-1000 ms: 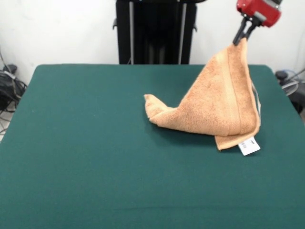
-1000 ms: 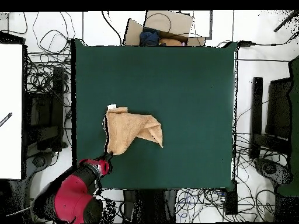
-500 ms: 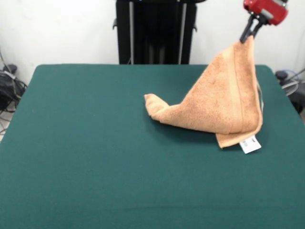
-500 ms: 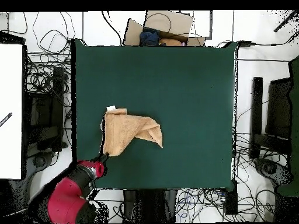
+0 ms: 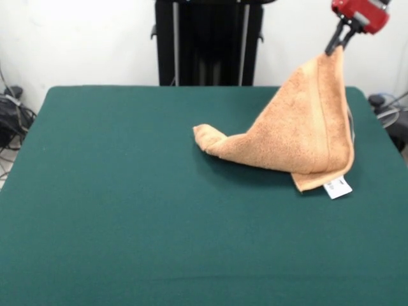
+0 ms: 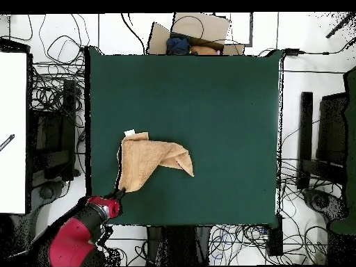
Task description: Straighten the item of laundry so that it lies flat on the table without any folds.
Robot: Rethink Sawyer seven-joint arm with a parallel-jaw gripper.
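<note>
The orange-tan towel (image 5: 299, 137) hangs like a tent from one raised corner, its lower part resting folded on the dark green table (image 5: 127, 210). A white tag (image 5: 337, 189) lies at its lower right edge. My gripper (image 5: 334, 47) is shut on the towel's top corner, high at the right rear of the table. In the overhead view the towel (image 6: 149, 162) lies at the table's left side and my gripper (image 6: 118, 195) holds its corner near the table's (image 6: 222, 104) lower left edge. A rolled end (image 5: 205, 137) of the towel points left.
The robot's black pedestal (image 5: 207, 41) stands behind the table. Cables and boxes (image 6: 52, 97) lie on the floor around the table. A cardboard box (image 6: 195, 35) sits beyond the far edge in the overhead view.
My gripper has moved further right and toward the table's edge with the towel corner. The towel has stretched and slid that way; the tag has shifted right.
</note>
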